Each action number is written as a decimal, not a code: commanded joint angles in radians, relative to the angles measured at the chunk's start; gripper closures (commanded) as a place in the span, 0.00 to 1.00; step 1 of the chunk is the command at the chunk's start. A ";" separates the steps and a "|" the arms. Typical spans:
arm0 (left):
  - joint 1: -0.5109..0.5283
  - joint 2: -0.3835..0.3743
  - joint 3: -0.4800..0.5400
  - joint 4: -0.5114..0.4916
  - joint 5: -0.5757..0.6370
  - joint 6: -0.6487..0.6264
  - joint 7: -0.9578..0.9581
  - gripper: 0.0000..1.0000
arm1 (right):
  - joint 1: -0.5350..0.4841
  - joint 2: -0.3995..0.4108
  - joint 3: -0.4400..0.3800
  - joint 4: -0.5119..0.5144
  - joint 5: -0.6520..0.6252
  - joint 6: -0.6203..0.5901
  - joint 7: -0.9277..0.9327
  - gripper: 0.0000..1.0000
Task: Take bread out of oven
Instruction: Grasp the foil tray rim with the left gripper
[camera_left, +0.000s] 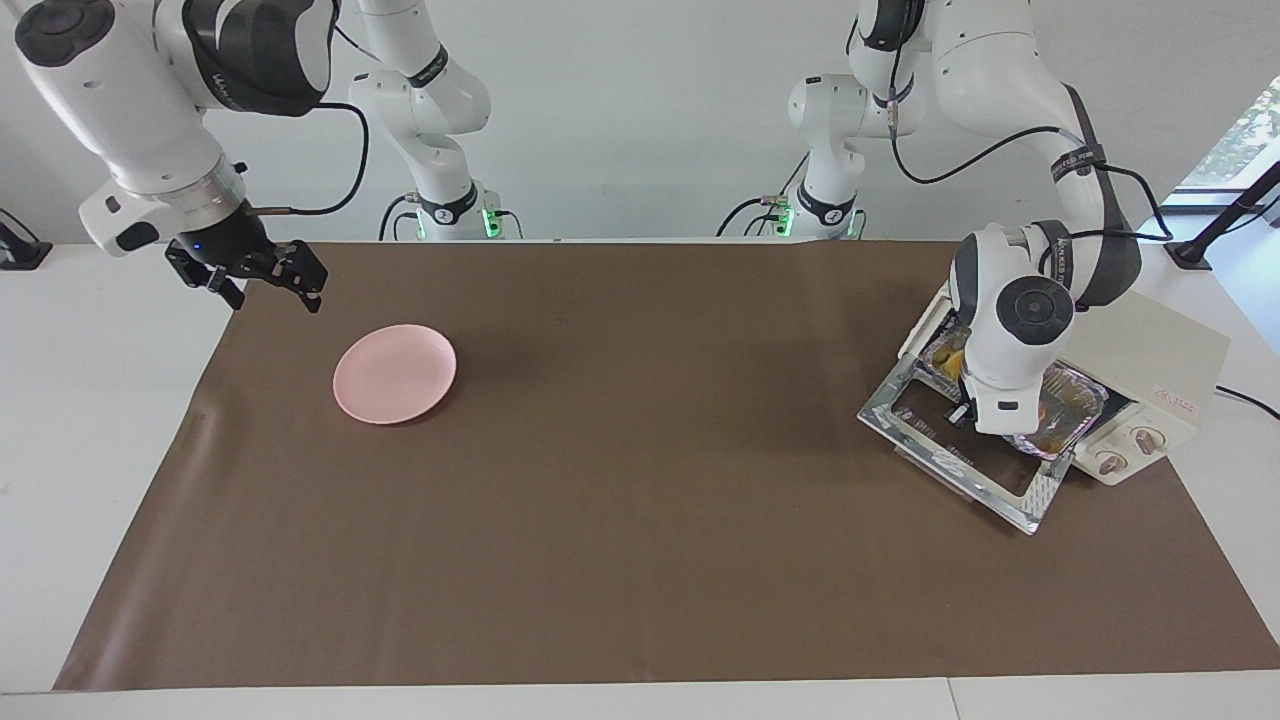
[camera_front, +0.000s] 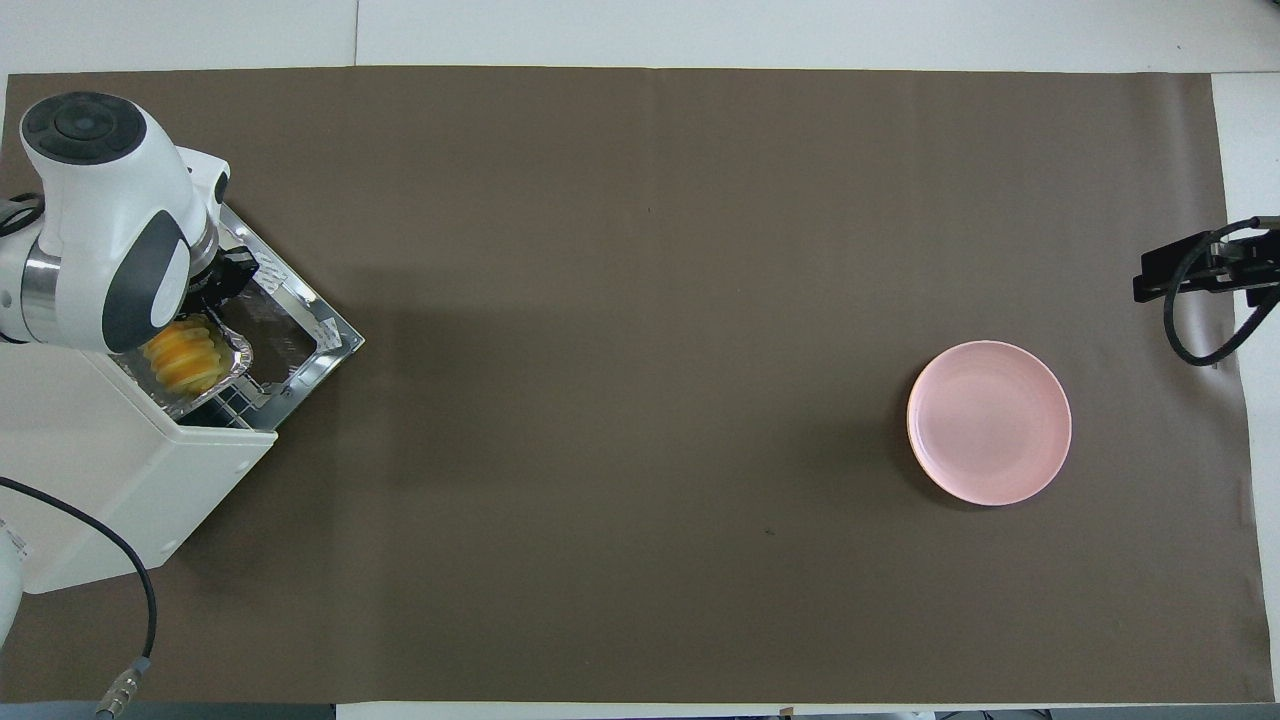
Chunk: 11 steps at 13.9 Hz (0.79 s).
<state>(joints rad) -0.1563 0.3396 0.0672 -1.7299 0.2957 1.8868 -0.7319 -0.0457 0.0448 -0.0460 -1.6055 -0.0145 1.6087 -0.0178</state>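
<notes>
The right hand (camera_left: 278, 292) hangs in the air over the edge of the brown mat (camera_left: 640, 560), at the right arm's end of the worktop (camera_left: 90, 420) and about midway between the robots' edge and the far edge. Its fingers are spread wide and hold nothing, so this arm waits. Just beside it, a bit nearer to the robots, a round pink plate (camera_left: 394, 373) lies flat on the mat with nothing on it. The middle of the mat has nothing to tell about. At the left arm's end of the worktop, near the corner by the robots, stands the oven (camera_left: 1165, 350). Its glass door (camera_left: 965, 465) is folded down flat in front of it. A crinkly foil tray (camera_front: 232, 352) sticks partly out of the oven's mouth, over the open door, and the bread (camera_front: 183, 352) lies in that tray, partly hidden by the arm. The left hand (camera_front: 222, 288) is down at the tray, fingers pressed together, and it looks like they pinch the tray's rim. So the step in hand seems to be sliding the tray with the bread out of the oven. Next, the tray should come out slowly and level, so the thin foil does not bend and the bread does not roll off. Then the bread may go to the plate.
</notes>
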 joint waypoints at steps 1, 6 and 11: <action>-0.046 -0.004 -0.001 0.039 -0.056 0.024 0.011 1.00 | -0.008 -0.017 0.003 -0.017 0.004 -0.009 -0.016 0.00; -0.182 0.039 0.000 0.121 -0.214 0.081 -0.055 1.00 | -0.008 -0.017 0.003 -0.017 0.004 -0.009 -0.016 0.00; -0.296 0.168 0.006 0.346 -0.303 0.022 -0.110 1.00 | -0.008 -0.017 0.003 -0.017 0.004 -0.009 -0.016 0.00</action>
<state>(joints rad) -0.4112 0.4256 0.0532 -1.5214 0.0114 1.9602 -0.8145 -0.0457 0.0448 -0.0460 -1.6055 -0.0145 1.6087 -0.0178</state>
